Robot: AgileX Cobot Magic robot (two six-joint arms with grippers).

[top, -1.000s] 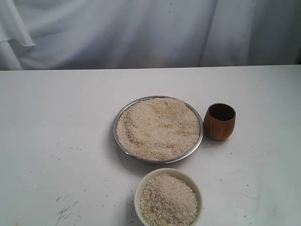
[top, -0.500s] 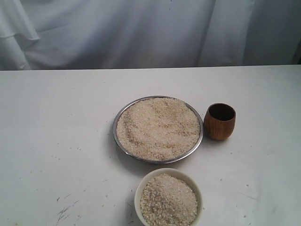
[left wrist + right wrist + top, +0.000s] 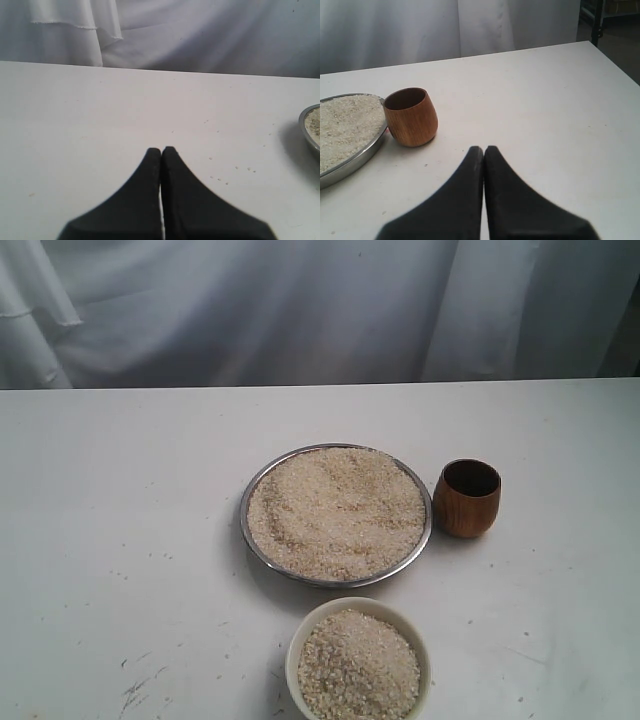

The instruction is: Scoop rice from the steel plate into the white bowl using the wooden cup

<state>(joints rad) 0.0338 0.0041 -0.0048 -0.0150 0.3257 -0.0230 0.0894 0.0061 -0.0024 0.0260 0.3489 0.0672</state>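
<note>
Left tool and right tool closed and empty; wooden cup not yet grasped.
Each tool has its two fingers pressed together with nothing between them, over the bare counter. The cup stands upright near the right tool but apart from it. In the exterior view it is at the centre right, just beside the rim of the steel plate. Its inside looks dark and I see no grains in it. The plate, in the middle of the frame, is full of rice. The white bowl, at the lower edge below the plate, already holds a heap of rice too. I judge that no scoop is under way: the cup must be grasped first. How many scoops are done I cannot tell.
</note>
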